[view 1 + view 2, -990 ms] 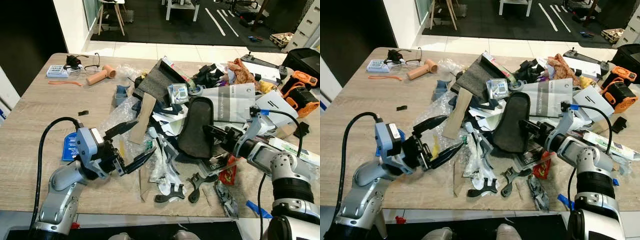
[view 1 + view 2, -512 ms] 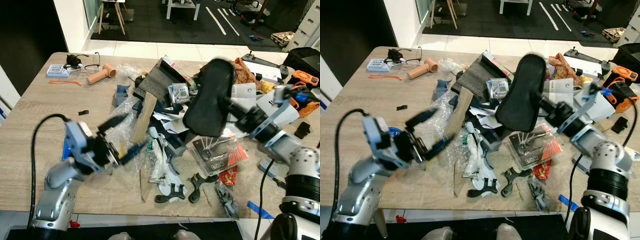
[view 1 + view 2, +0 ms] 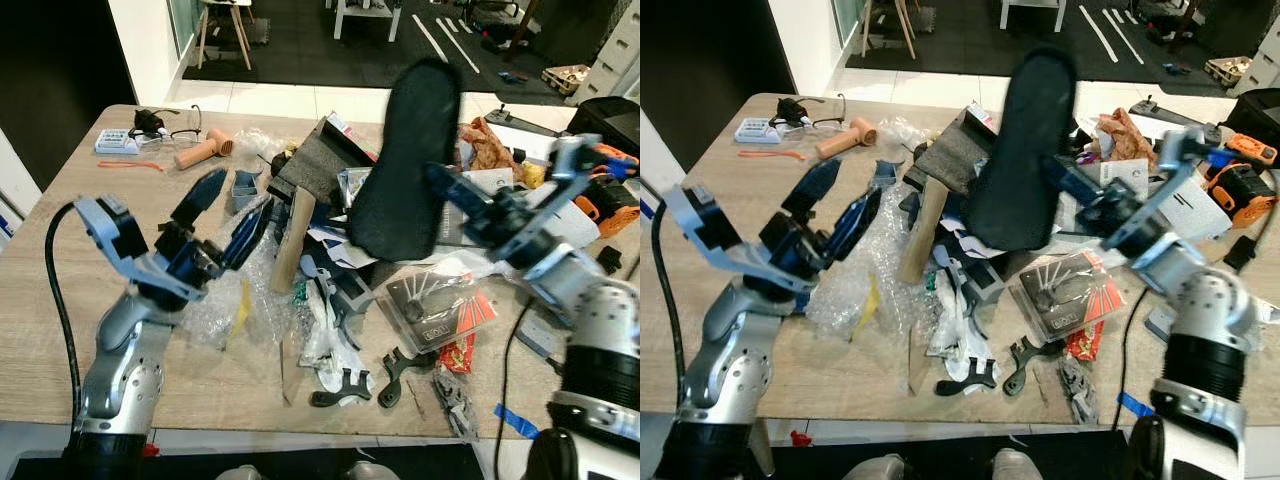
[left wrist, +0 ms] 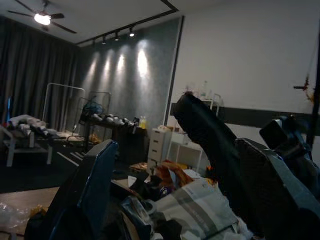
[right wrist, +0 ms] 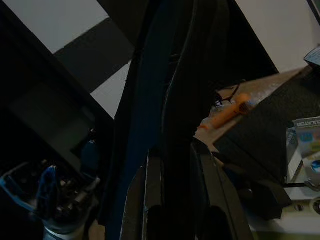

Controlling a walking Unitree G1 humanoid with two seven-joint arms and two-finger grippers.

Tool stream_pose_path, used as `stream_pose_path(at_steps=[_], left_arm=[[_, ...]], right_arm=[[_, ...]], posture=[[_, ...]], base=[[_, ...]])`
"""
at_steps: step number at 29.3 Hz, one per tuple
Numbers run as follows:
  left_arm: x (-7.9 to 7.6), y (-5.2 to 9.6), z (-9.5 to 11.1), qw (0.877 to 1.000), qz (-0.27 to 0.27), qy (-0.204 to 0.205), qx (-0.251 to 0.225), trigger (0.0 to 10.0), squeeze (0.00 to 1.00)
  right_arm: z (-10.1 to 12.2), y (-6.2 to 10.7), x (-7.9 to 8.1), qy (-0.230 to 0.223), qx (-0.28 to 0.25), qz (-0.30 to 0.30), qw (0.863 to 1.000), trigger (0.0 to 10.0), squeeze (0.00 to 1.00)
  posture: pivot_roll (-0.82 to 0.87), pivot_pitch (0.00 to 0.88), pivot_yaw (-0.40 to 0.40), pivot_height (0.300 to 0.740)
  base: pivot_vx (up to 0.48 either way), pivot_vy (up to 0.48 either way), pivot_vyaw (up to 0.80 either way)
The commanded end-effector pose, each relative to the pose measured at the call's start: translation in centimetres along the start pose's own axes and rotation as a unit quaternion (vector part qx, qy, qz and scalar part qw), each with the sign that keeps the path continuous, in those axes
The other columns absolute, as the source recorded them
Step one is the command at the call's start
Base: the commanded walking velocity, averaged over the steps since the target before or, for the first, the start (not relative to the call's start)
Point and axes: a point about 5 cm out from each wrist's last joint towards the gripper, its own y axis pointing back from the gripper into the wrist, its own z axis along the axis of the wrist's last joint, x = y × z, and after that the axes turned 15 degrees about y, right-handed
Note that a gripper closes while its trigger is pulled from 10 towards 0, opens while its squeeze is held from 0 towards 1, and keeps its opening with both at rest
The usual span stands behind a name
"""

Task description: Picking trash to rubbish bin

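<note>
My right gripper (image 3: pixel 452 198) is shut on a long black foam pad (image 3: pixel 405 160) and holds it upright, high above the heap of trash (image 3: pixel 340 260) in the middle of the wooden table (image 3: pixel 70 220). In the right wrist view the pad (image 5: pixel 175 100) runs between the two fingers (image 5: pixel 150 185). My left gripper (image 3: pixel 222 212) is open and raised, pointing up and away over crumpled bubble wrap (image 3: pixel 225 295), with nothing between its fingers (image 4: pixel 85 195). The pad (image 4: pixel 210 135) is also visible ahead in the left wrist view.
A clear blister pack (image 3: pixel 435 305), black plastic brackets (image 3: pixel 345 385) and a cardboard strip (image 3: pixel 290 235) lie in the heap. An orange hair tool (image 3: pixel 203 150) and glasses (image 3: pixel 165 128) sit far left; an orange power tool (image 3: pixel 610 190) lies far right. The table's near edge runs just below my arms.
My right gripper has swung the black pad higher and more upright, uncovering the blister pack. My left arm has risen and tilted its open gripper up, off the bubble wrap.
</note>
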Motion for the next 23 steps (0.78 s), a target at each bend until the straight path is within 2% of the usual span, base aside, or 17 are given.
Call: stream_pose_path(at_steps=[1, 3, 4, 9, 23], left_arm=[[0.2, 0.2, 0.2, 1.0, 0.013, 0.004, -0.008, 10.0, 0.0], [0.7, 0.4, 0.1, 0.999, 0.032, 0.001, -0.006, 10.0, 0.0], [1.1, 0.4, 0.0, 0.999, 0.044, 0.004, -0.004, 10.0, 0.0], [2.0, 0.4, -0.5, 0.995, 0.096, 0.013, 0.009, 10.0, 0.0], [2.3, 0.5, -0.3, 0.994, 0.111, 0.008, 0.002, 10.0, 0.0]], right_arm=[[0.7, -0.3, 0.1, 0.015, -0.015, -0.002, 1.0, 0.0, 0.0], [0.4, -0.6, 0.0, 0.025, -0.006, -0.013, 1.0, 0.0, 0.0], [0.2, -0.7, 0.0, 0.028, -0.002, -0.017, 0.999, 10.0, 0.0], [-0.3, -1.0, 0.6, 0.041, -0.001, -0.008, 0.999, 10.0, 0.0], [-1.1, -1.9, 1.6, 0.05, -0.005, 0.015, 0.999, 10.0, 0.0]], posture=[[-0.03, 0.0, -0.038, 0.74], [-0.03, 0.0, -0.042, 0.74], [-0.02, 0.0, -0.04, 0.74], [-0.02, 0.0, -0.045, 0.74], [-0.02, 0.0, -0.054, 0.74]], base=[[0.0, 0.0, 0.0], [0.0, 0.0, 0.0], [0.0, 0.0, 0.0], [0.0, 0.0, 0.0], [0.0, 0.0, 0.0]])
